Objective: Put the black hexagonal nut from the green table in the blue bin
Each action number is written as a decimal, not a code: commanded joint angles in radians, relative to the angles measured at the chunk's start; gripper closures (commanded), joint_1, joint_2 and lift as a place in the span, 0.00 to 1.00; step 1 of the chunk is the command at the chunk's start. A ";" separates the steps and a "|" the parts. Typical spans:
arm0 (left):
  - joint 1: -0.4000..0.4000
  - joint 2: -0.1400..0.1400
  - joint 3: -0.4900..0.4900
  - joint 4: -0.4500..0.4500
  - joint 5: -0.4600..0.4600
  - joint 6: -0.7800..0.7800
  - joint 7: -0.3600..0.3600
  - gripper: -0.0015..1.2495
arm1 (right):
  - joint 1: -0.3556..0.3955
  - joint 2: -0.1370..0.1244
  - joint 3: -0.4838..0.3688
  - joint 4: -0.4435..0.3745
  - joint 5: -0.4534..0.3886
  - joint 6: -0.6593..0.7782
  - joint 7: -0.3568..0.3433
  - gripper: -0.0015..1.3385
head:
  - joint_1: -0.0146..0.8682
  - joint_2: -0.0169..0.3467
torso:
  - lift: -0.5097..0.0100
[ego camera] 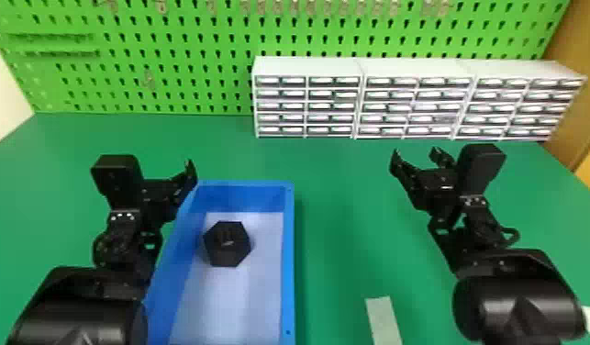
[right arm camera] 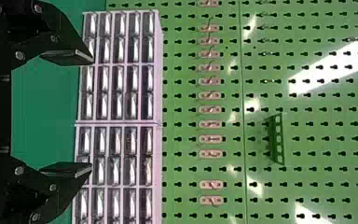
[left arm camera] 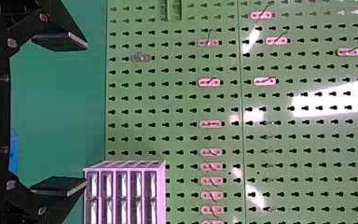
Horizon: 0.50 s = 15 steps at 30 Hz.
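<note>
The black hexagonal nut (ego camera: 227, 243) lies inside the blue bin (ego camera: 289, 257), on its pale floor toward the far end. My left gripper (ego camera: 188, 172) is above the bin's far left corner, apart from the nut. Seen from its wrist, the left gripper (left arm camera: 84, 114) is open, nothing between its fingers. Over the green table (ego camera: 339, 220), well to the right of the bin, stands my right gripper (ego camera: 417, 156). In its own wrist view the right gripper (right arm camera: 92, 114) is open and holds nothing.
White drawer cabinets (ego camera: 417, 101) line the table's back from the middle to the right, before a green pegboard (ego camera: 169, 59). A pale flat strip (ego camera: 383, 319) lies near the front, between the bin and the right arm.
</note>
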 commanded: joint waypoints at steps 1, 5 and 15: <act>0.002 0.000 -0.002 0.000 -0.002 0.000 0.000 0.20 | -0.002 0.000 0.000 -0.001 0.000 0.000 0.000 0.34 | 0.79 0.19 | 0.80; 0.002 0.000 -0.002 0.002 0.001 0.000 0.000 0.20 | 0.000 0.001 -0.002 -0.001 0.000 0.000 0.000 0.34 | 0.79 0.19 | 0.80; 0.000 0.000 0.000 0.002 0.003 0.000 0.000 0.20 | 0.001 0.003 -0.006 -0.001 0.002 0.000 0.000 0.34 | 0.79 0.19 | 0.80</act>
